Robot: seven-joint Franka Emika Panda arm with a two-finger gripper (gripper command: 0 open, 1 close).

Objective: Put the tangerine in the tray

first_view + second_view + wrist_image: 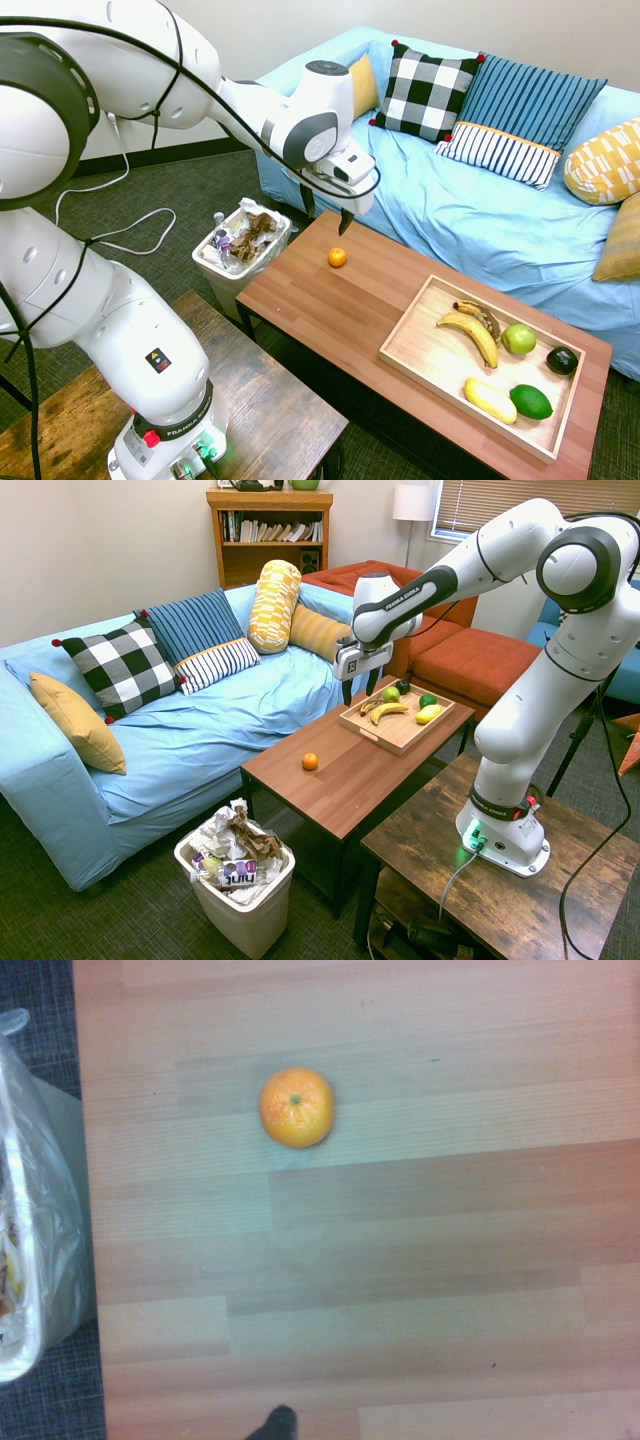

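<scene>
"How far along are we with the tangerine (337,257)?"

"At the start, I'd judge. It sits on the reddish-brown table (300,290), well apart from the pale wooden tray (415,362), towards the end near the waste bin (245,920)"

"And the gripper (327,211), has it got hold of anything?"

"No, its two fingers stand apart with nothing between them. It hangs in the air above the table, and the fruit is on the wood, untouched"

"So what counts as done?"

"Only the set-up, as I read it: the fingers are spread and the wrist view has the tangerine in plain sight, stem end up. Nothing of the carrying is done"

"The tray looks busy, though"

"It is: a yellow banana (470,334) and a browner one (482,316), the green apple (519,339), a dark round fruit (562,360), a green oval one (530,402) and a yellow oval one (490,400). The tangerine isn't among them"

"Then what's left?"

"Pretty much the whole job: line up over it, go down, close on it, lift, cross to the tray, lower it inside the rim and let go. I'd aim for the bare wood beside the bananas"
</scene>
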